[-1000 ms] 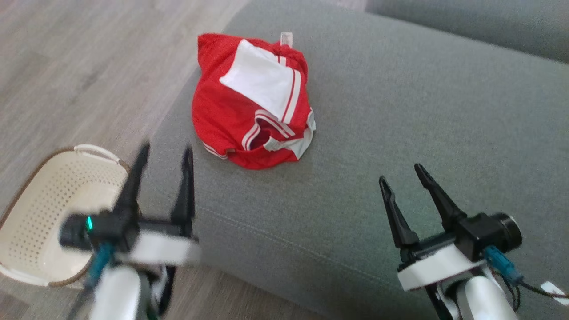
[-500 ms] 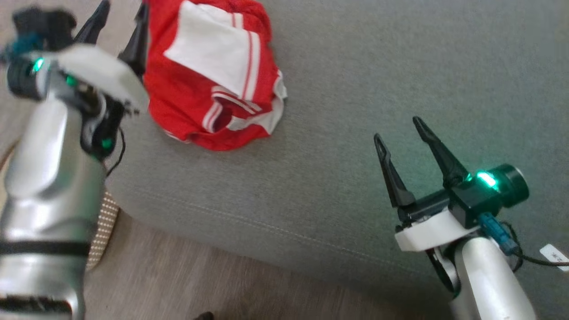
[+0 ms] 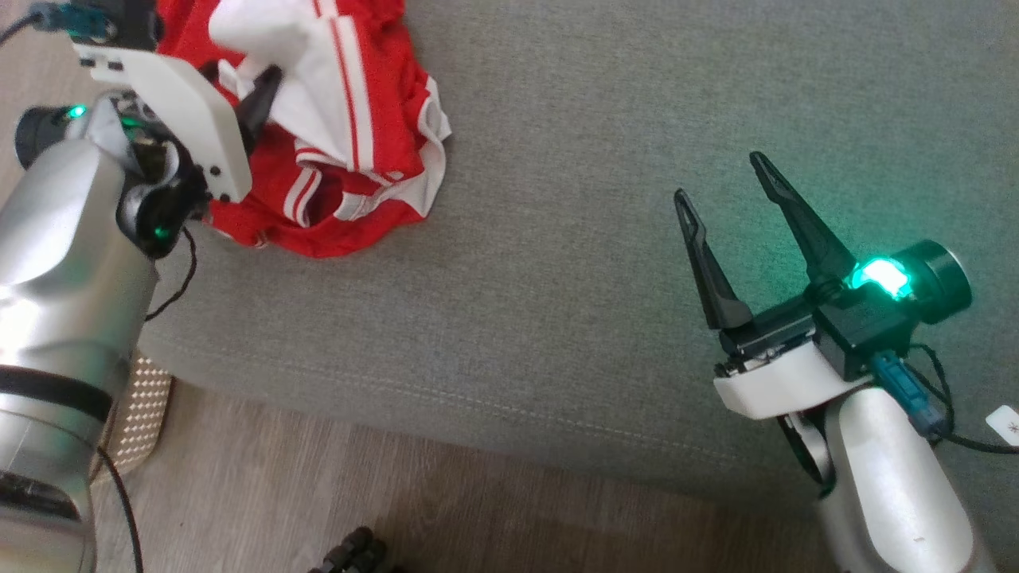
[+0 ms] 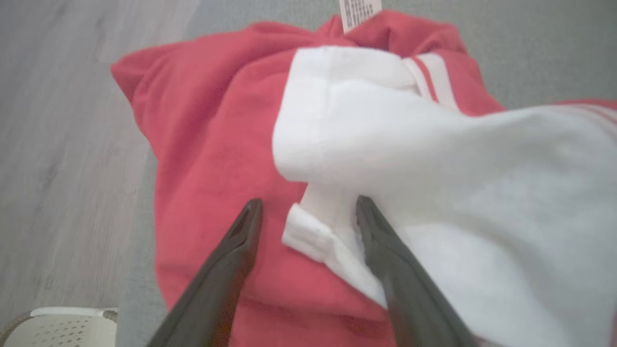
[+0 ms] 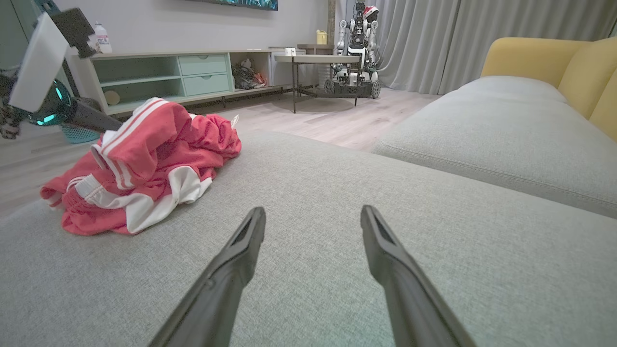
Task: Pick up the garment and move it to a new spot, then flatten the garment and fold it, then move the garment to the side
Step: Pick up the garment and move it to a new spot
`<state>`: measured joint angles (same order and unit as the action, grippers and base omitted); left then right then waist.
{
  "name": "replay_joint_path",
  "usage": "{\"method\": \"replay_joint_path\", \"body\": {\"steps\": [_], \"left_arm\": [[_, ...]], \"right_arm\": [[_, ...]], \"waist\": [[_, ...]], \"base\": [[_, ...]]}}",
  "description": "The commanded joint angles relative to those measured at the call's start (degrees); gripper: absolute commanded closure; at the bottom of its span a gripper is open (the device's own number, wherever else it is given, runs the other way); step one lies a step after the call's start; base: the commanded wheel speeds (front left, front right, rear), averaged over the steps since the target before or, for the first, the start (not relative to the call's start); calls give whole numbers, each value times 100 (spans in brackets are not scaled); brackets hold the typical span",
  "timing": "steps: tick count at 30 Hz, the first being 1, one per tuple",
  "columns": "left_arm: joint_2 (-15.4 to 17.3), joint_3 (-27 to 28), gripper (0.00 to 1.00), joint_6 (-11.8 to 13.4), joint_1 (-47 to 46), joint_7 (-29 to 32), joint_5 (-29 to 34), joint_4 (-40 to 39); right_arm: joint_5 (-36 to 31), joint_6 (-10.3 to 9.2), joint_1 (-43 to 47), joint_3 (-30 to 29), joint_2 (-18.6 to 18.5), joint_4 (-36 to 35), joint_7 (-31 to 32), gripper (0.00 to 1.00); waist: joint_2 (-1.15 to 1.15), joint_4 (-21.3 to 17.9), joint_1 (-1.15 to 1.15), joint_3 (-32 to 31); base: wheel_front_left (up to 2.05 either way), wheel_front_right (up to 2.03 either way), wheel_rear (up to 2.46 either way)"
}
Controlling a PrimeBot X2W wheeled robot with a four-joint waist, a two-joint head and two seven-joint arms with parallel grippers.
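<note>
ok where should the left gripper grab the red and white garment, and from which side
Probably the raised white hem fold of the red and white garment, coming down from above on its floor-side edge. It stands proud of the red cloth, and the open left gripper straddles it.

Can't see far end of garment (image 3: pixel 350 119) in head view: cropped by top edge, left part behind white wrist plate (image 3: pixel 171 87). Can't make out 2nd finger of left pincer (image 4: pixel 308 205) there either, hidden by same plate; in rt wrist view, fingertip lost behind the cloth. Can't read label (image 4: pixel 359 12) on garment: cropped at top, print blurred. Just a perforated strip of basket (image 3: pixel 143 406), rest behind left arm (image 3: pixel 64 239). Can't ID dark thing (image 3: pixel 354 551) at btm edge, cropped. Can't tell small items on far shelf unit (image 5: pixel 193 72): too tiny.
</note>
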<state>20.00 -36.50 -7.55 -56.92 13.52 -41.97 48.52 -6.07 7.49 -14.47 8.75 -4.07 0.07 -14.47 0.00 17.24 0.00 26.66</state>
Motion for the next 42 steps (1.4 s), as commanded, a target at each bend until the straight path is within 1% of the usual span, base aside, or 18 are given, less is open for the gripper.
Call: {"method": "replay_joint_path", "body": {"steps": [1,5,7,11,12,13,18,22,26,30,34,38,42], "left_arm": [[388,37,0,7,-324,-43,-83,-3],[399,-281,0,7,-346,-185,-244,283],[401,-317,0,7,-347,-291,-295,345],[411,-443,0,7,-222,-585,-603,550],[432,-482,31,7,-190,-647,-683,561],[462,-517,100,7,-171,-745,-748,560],[636,-729,100,7,-270,-1389,-999,331],[858,-860,100,7,-507,-2021,-1133,-13],[1073,-1046,100,7,-802,-2475,-1165,-430],[1272,-1259,100,7,-1081,-2671,-1100,-891],[1424,-1383,100,7,-1368,-2755,-1042,-1394],[1485,-1406,100,7,-1672,-2788,-962,-1857],[1446,-1401,100,17,-2029,-2744,-858,-2225]], "right_arm": [[-18,0,-85,197,37,-241,-52,0],[11,0,-117,235,40,-268,-52,0],[28,0,-114,232,45,-266,-52,0],[151,0,-62,272,76,-226,-52,0],[184,0,-58,281,83,-222,-52,0],[215,0,-59,277,90,-226,-52,0],[309,0,-76,240,110,-246,-52,0],[383,0,-73,187,116,-261,-52,0],[545,0,-97,124,118,-338,-52,0],[723,0,-69,103,118,-357,-52,0],[911,0,-59,123,118,-411,-52,0],[1090,0,-74,141,119,-508,-52,0],[1281,0,-103,139,119,-602,-52,0]], "waist": [[0,-71,0,87],[0,-154,0,125],[0,-182,0,106],[0,-327,0,-64],[0,-362,0,-96],[0,-393,0,-127],[0,-491,0,-260],[0,-511,0,-394],[0,-536,0,-514],[0,-638,0,-697],[0,-869,0,-856],[0,-1231,0,-952],[0,-1688,0,-980]], "base": [[0,0,0],[0,0,0],[0,0,0],[0,0,0],[0,0,0],[0,0,0],[0,0,0],[0,0,0],[0,0,0],[0,0,0],[0,0,0],[0,0,0],[0,0,0]]}}
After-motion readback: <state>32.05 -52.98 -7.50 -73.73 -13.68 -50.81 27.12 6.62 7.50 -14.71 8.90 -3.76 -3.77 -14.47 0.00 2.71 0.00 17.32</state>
